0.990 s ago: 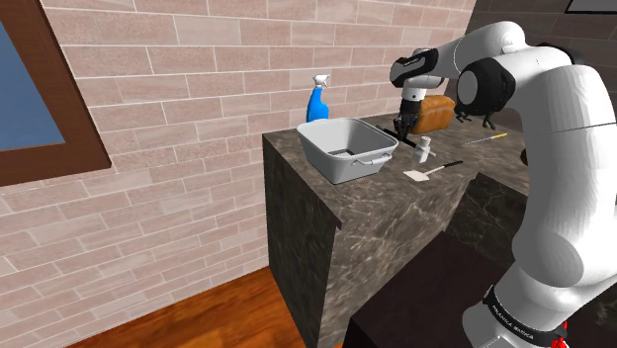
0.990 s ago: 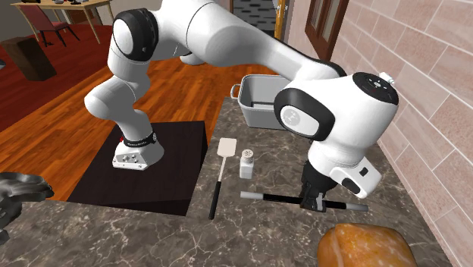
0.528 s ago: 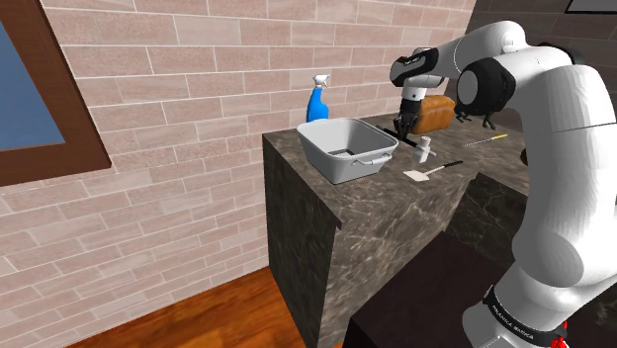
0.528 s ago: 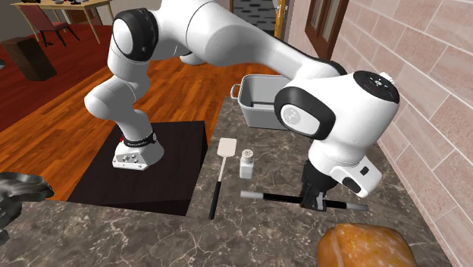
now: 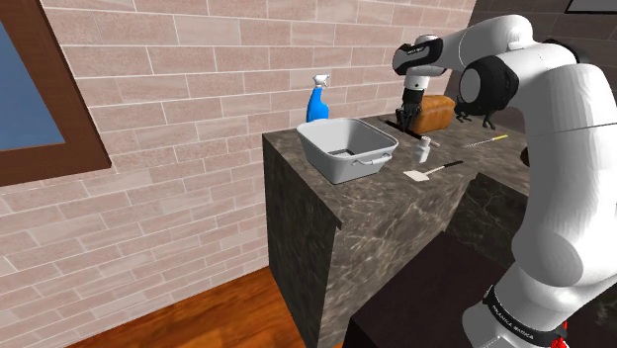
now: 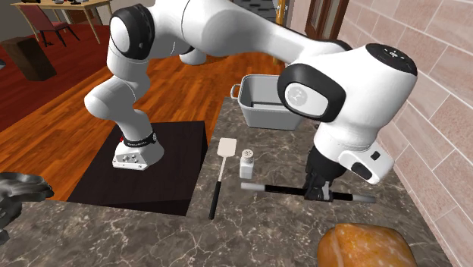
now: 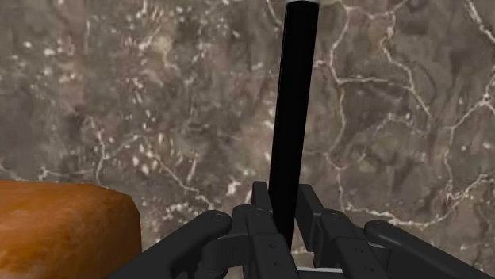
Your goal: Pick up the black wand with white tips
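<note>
Where half a second ago the gripper (image 6: 317, 190) stood low on the counter (image 6: 258, 227), it now sits higher, and the white wrist above it has risen with it. The shoulder view shows the same change: the gripper (image 5: 405, 107) is slightly higher than it was.

The fingers (image 7: 262, 208) are clenched on the wand (image 6: 277, 188), which has come up with them. It lies level in the grasp, held a little off its middle, its pale tips sticking out on both sides of the gripper. It is just above the counter, between the shaker (image 6: 246, 164) and the loaf (image 6: 360, 246). In the wrist view the black shaft (image 7: 292, 103) runs straight out from between the fingers over the marbled stone, with the loaf (image 7: 63, 230) to one side and not touching it.

Nothing else has shifted. The spatula (image 6: 220, 171) lies just beside the shaker, its handle pointing toward the counter's near edge. The tub stays at the far corner in the second exterior view, and the spray bottle (image 5: 317, 99) stands behind it against the wall.
</note>
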`<act>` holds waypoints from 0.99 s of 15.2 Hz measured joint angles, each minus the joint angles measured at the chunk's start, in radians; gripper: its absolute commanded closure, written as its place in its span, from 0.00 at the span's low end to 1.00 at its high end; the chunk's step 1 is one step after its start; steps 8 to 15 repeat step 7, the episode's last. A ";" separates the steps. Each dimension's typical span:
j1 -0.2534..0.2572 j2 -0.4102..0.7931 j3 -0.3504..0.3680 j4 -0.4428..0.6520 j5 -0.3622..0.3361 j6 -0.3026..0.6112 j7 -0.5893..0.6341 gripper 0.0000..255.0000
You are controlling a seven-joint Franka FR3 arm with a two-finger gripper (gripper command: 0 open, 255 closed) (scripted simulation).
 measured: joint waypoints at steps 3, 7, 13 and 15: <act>-0.003 -0.008 -0.002 0.027 -0.003 -0.035 0.002 1.00; -0.007 -0.012 -0.004 0.069 -0.005 -0.080 0.006 1.00; -0.007 -0.012 -0.004 0.069 -0.005 -0.080 0.006 1.00; -0.007 -0.012 -0.004 0.069 -0.005 -0.080 0.006 1.00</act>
